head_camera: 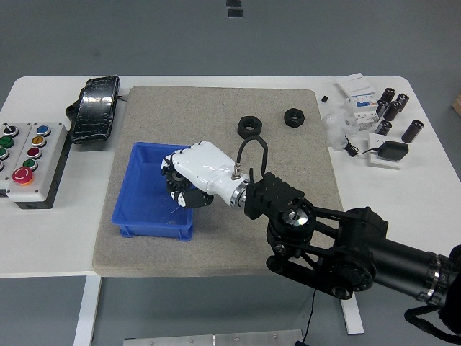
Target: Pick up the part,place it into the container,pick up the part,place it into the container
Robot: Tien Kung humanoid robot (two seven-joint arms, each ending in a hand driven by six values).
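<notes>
The right hand (189, 176) hung over the blue container (142, 189), fingers curled, a black gear showing between them; release should come low, well inside the walls.

White table (216, 263), grey mat (223, 238), button box (29, 162), capacitors (395, 108)

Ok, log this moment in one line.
right hand: over blue bin | grasp: black gear | two black nuts on mat

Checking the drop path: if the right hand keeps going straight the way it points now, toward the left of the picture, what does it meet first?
The right hand already reaches over the blue container. Going on leftward, it would probably first meet the container's far left wall, if it is low enough; its height above the bin is unclear.
</notes>
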